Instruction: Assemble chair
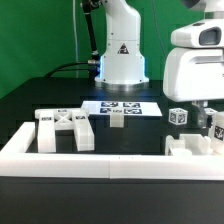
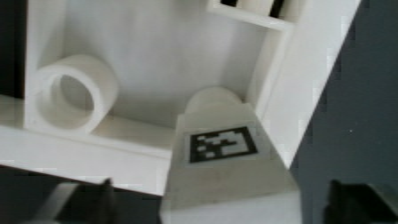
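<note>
Between the fingers of the open claw (image 2: 217, 205) sits a chair part (image 2: 222, 140), unclamped.

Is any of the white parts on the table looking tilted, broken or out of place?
Nothing stands out. The back panel, a small leg and a tagged block rest apart on the table, with no visible damage. The hand hangs over another part at the exterior view's right.

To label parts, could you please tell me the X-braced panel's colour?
The X-braced panel is white; the exterior view shows it best.
</note>
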{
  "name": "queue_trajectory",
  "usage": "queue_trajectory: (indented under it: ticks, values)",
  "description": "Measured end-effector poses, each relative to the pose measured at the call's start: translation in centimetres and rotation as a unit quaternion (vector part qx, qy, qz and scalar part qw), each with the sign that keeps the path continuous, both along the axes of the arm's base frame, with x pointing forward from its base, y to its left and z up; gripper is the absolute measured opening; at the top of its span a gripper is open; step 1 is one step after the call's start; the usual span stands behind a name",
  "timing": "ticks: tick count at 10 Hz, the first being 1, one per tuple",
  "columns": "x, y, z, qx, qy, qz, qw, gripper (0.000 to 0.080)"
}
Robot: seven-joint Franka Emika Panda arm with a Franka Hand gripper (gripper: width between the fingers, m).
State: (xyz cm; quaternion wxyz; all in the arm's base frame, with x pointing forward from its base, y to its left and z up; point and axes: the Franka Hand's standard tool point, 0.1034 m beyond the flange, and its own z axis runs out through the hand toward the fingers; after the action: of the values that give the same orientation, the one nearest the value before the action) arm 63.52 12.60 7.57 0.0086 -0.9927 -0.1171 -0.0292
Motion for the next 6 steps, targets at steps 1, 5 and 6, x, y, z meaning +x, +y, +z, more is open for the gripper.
queue_trajectory:
  ticks: [1, 5, 6]
  values:
    - [0.00, 0.00, 0.00, 0.000, 0.000, -0.007, 1.000, 0.0359]
    - [-0.01, 0.10, -0.12, 0.023, 0.003, -0.179, 0.984, 0.0290]
    - [-0.02, 0.11, -0.13, 0.027, 0.006, -0.228, 0.973, 0.0290]
